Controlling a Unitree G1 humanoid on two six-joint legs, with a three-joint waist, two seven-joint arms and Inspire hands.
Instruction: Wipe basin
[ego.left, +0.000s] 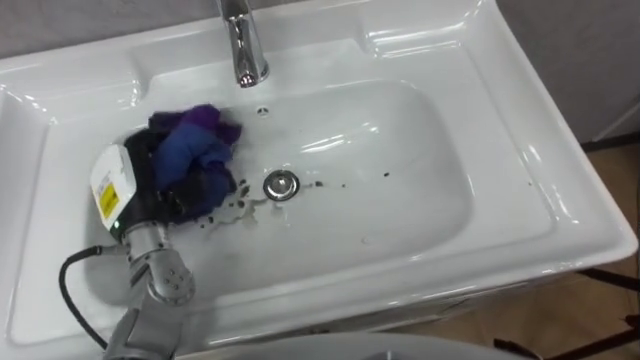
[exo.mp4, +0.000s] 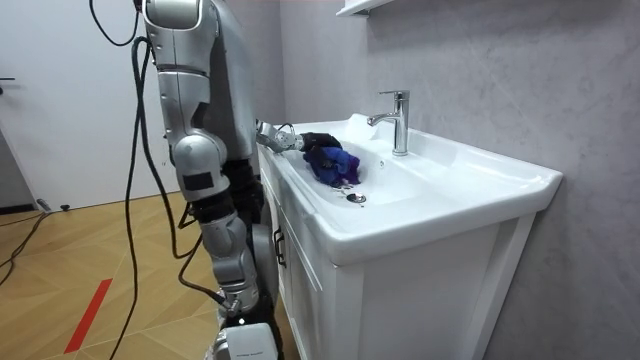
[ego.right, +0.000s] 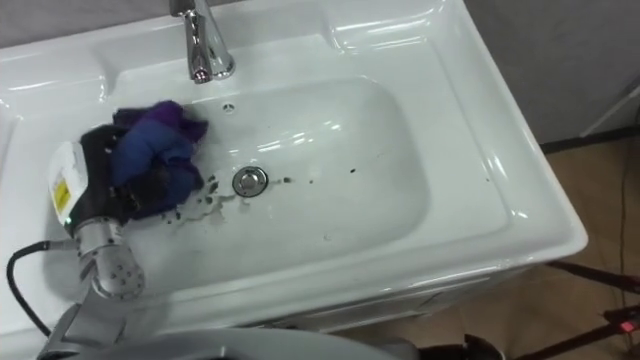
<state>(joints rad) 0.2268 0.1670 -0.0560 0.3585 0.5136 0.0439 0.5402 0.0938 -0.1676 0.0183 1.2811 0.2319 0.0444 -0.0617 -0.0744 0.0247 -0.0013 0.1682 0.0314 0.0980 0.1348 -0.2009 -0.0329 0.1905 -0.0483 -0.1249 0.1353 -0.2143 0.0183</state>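
Left hand (ego.left: 135, 175) half under cloth (ego.left: 195, 150)

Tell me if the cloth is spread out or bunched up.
Bunched up: the cloth is a crumpled blue-purple wad at the left hand, lying in the basin left of the drain, not flat.

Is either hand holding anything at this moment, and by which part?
The left hand lies in the basin with a bunched blue-purple cloth piled over its front; whether it grips the cloth, and where, cannot be told.
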